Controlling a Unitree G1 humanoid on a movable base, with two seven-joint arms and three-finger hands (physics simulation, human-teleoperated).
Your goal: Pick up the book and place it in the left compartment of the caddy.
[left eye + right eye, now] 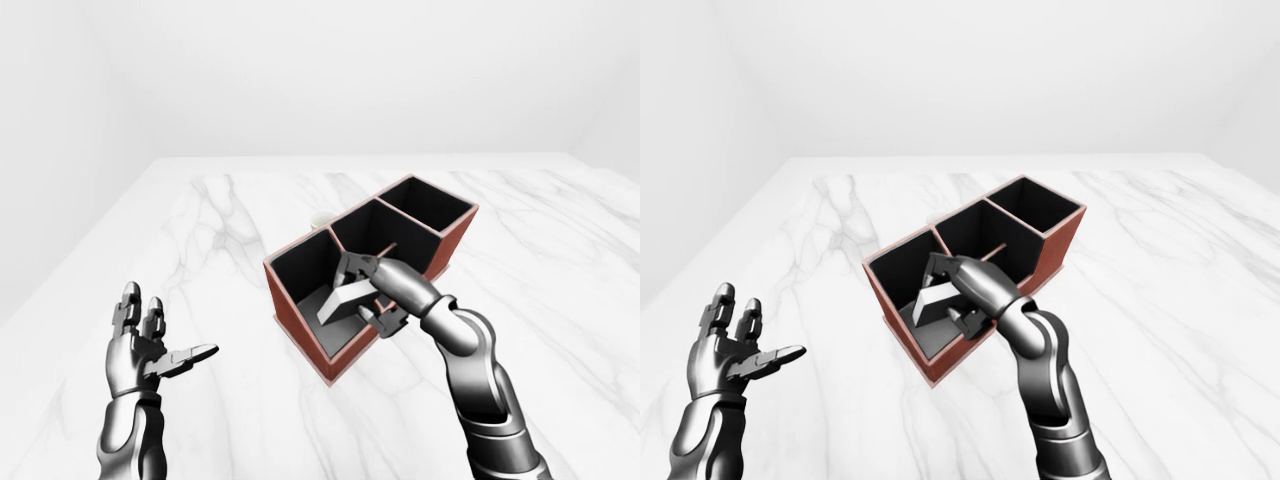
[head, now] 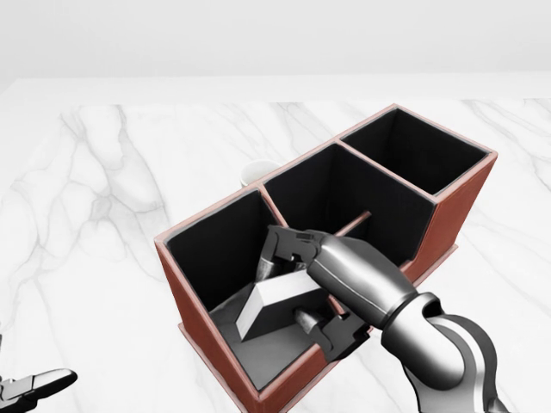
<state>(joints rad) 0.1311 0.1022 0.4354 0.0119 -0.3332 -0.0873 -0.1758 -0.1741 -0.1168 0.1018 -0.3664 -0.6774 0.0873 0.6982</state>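
Observation:
The red-brown caddy [image 2: 196, 323] with three black-lined compartments stands on the marble table [image 2: 103, 258]. The grey book [image 2: 265, 303] hangs tilted inside the left compartment, its lower end close to the grey floor. My right hand [image 2: 293, 288] is shut on the book, with fingers [image 2: 280, 249] above it and the thumb below, reaching over the wall between the left and middle compartments. My left hand [image 1: 150, 345] is held open and empty above the table, well to the left of the caddy.
A small white round object [image 2: 252, 172] peeks out behind the caddy's far wall. The middle compartment [image 2: 344, 185] holds a thin brown rod, and the right compartment [image 2: 413, 151] holds nothing. The table's far edge [image 2: 258, 82] runs along the top of the head view.

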